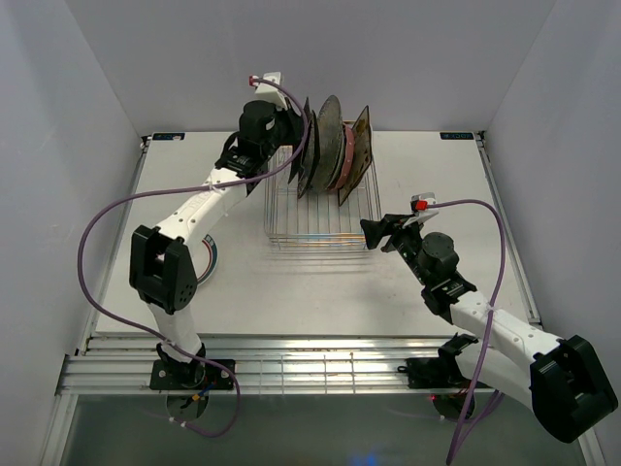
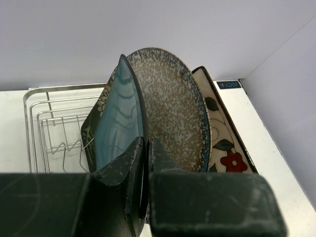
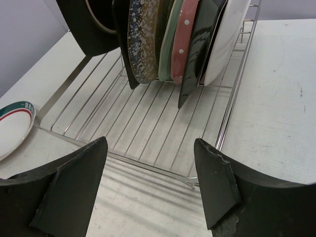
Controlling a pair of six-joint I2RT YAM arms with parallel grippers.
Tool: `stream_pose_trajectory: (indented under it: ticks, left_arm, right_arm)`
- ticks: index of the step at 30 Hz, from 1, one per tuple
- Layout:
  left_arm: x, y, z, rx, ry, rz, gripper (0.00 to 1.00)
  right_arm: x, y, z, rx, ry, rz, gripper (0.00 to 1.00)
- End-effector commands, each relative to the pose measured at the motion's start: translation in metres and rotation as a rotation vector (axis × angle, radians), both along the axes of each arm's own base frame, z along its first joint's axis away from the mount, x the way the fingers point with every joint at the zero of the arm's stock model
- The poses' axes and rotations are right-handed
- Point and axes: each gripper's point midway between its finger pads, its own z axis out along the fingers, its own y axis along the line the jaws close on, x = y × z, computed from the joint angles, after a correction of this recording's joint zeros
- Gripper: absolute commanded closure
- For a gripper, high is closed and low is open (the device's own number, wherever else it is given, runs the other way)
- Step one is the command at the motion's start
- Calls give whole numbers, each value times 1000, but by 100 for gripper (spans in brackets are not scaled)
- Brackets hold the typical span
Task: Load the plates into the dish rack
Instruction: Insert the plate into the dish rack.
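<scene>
Top view: plates (image 1: 330,146) stand packed at the 12 o'clock end of the dish rack (image 1: 320,231), left gripper (image 1: 294,136) at them, right gripper (image 1: 376,233) off its 4 o'clock corner.
Left wrist: jaws pinch the teal plate (image 2: 121,116) by its rim.
Right wrist: jaws gape wide, empty; a white teal-rimmed plate (image 3: 12,126) lies outside the rack at 9 o'clock.

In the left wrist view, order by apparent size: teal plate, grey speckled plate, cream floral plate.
Largest: grey speckled plate
Then: teal plate, nearest and seen edge-on, so unsure
Smallest: cream floral plate, mostly hidden
</scene>
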Motion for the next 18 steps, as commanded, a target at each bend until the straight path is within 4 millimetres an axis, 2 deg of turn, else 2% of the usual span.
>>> stream_pose_trajectory:
  ticks: [1,8,18]
  left_arm:
    - [-6,-5,70,-94,-179,-26,100]
    - [-3,-9,59,-86,-162,-27,100]
    - [9,-13,19,-63,-95,-16,100]
  right_arm:
    - [3,2,27,49,-69,-1,24]
    - [2,0,27,49,-72,-4,24]
    - [1,-2,28,52,-78,-11,24]
